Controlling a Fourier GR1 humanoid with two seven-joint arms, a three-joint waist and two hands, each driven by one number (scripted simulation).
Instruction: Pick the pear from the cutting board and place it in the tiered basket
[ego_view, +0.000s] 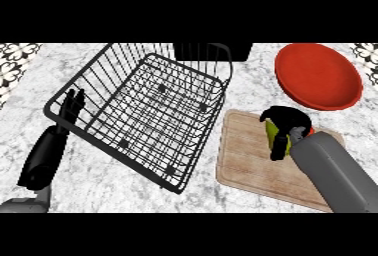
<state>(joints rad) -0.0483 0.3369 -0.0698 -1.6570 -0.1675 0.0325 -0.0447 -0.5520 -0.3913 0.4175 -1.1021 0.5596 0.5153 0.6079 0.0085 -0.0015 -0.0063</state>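
The right hand (286, 120) is coming in from the lower right on its grey forearm (336, 175) and is sitting over the far right part of the cutting board (247, 165). Its black fingers are curling down and round the pear (271, 132), closing on it from above, with the thumb reaching down along the fruit's near side. Only 1 narrow strip of the pear's yellow-green skin is showing between the fingers; the rest is hiding under the hand. Whether the pear is resting on the board or hanging just above it cannot be told.

The wooden cutting board is lying flat on the marble counter (111, 190), its left edge just beside the right corner of the tiered basket (159, 88). The black wire basket is sitting left of the board, tilted across the view, with nothing inside it. Beyond the board, a red plate (319, 75) is lying on the counter, apart from the hand.

The left hand (52, 145) is resting at the left edge, open with straight fingers pointing up, their tips overlapping the basket's left rim.
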